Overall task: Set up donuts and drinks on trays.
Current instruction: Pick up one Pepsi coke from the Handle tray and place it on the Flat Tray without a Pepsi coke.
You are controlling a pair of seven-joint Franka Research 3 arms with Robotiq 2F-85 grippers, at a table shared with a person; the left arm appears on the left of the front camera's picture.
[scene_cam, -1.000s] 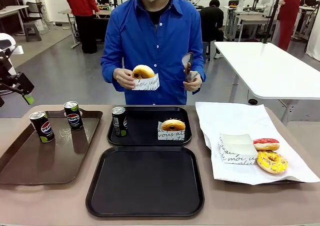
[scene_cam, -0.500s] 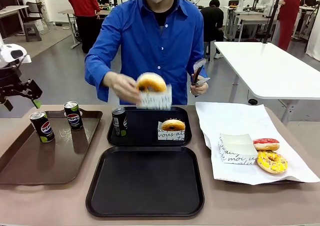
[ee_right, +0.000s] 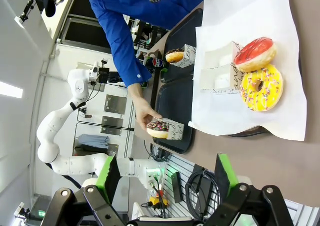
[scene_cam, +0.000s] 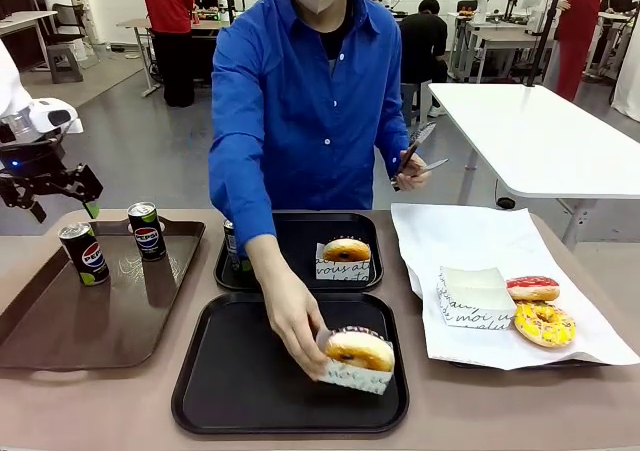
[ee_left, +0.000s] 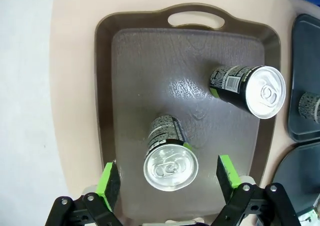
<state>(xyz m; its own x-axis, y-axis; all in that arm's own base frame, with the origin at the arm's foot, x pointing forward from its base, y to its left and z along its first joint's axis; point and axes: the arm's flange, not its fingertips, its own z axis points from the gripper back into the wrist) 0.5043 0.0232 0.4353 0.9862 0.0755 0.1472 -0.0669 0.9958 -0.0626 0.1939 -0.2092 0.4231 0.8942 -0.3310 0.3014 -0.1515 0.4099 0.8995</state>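
The left arm [scene_cam: 48, 118] comes in at 9 o'clock of the front view. Its wrist is bent so the left gripper [scene_cam: 65, 210] points toward 6 o'clock, jaws spread wide and empty. The right gripper [ee_right: 166, 176] is also wide apart and holds nothing. The person's reaching hand [scene_cam: 295, 323] stretches low toward 6 o'clock with fingers curled. The raised hand [scene_cam: 408, 167] is held closed at 2 o'clock.

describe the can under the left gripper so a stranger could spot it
Start at the brown handled tray on the robot's left; two Pepsi cans stand at its far end. It is the left can, nearer the robot than the other can, below the open left gripper.
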